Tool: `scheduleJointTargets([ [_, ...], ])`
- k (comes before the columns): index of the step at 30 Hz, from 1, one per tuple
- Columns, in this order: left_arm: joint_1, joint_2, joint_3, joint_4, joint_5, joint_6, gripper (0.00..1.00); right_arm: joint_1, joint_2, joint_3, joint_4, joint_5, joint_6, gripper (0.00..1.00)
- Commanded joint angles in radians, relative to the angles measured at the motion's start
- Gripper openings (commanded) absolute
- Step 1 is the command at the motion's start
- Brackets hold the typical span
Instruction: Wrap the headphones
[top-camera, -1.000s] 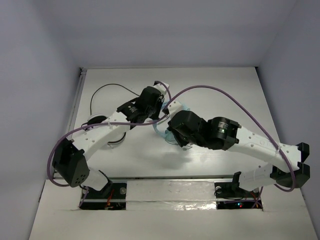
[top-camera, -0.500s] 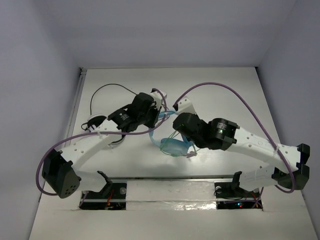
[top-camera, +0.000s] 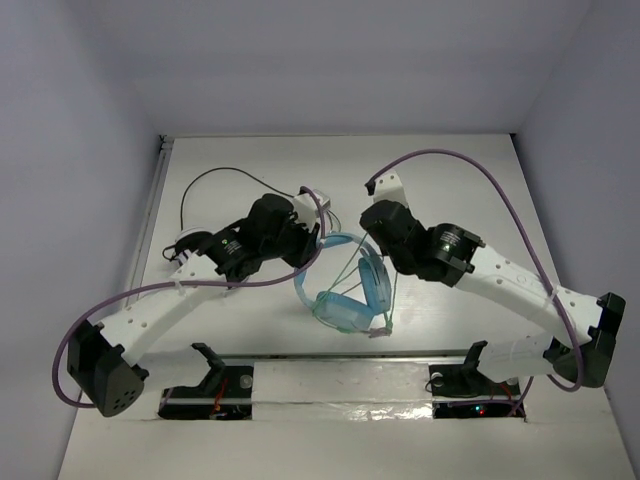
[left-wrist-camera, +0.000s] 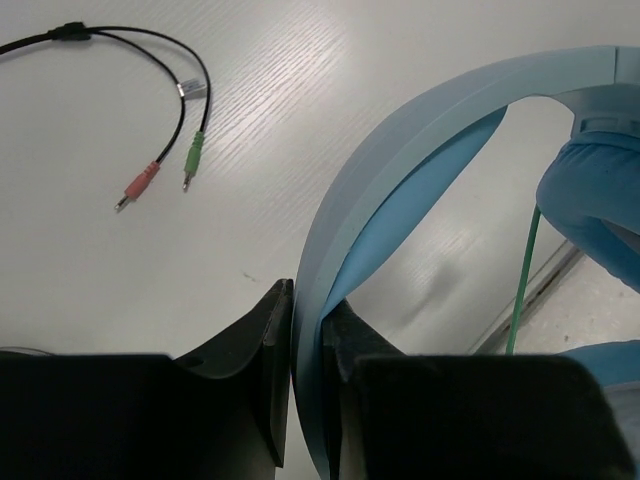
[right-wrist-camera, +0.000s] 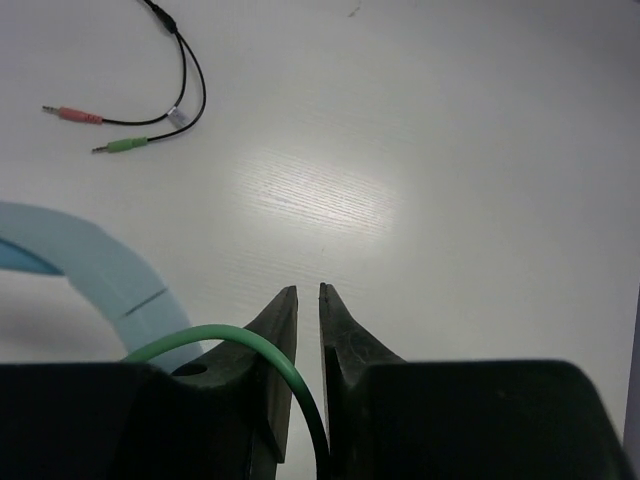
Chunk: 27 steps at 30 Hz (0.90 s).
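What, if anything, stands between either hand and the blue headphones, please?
Nothing visible does. The left hand is closed on the band of the headphones, and the green cable is pinched between the fingers of the right hand. The black cable with pink and green plugs lies apart on the table.

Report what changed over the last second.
The right pincer, shut on the thin green cable, pulled right and farther back, drawing cable out. The left pincer, clamped on the band of the light blue over-ear headphones, shifted nearer, bringing the cups into view. The black cable stayed put.
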Motion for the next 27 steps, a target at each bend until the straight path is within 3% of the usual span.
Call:
scheduleJointTargets([
  [1, 0.001, -0.071, 0.021, 0.038, 0.156, 0.011, 0.0, -0.031, 0.01, -0.005, 0.111, 0.008, -0.037, 0.21],
  [7, 0.001, -0.114, 0.054, 0.048, 0.14, -0.006, 0.0, -0.077, 0.002, -0.031, 0.162, -0.043, -0.008, 0.19],
  [20, 0.096, -0.123, 0.124, 0.192, 0.298, -0.093, 0.0, -0.151, -0.183, -0.269, 0.351, -0.259, 0.087, 0.2],
  [27, 0.142, -0.1, 0.182, 0.237, 0.322, -0.15, 0.0, -0.203, -0.265, -0.402, 0.597, -0.446, 0.088, 0.2],
])
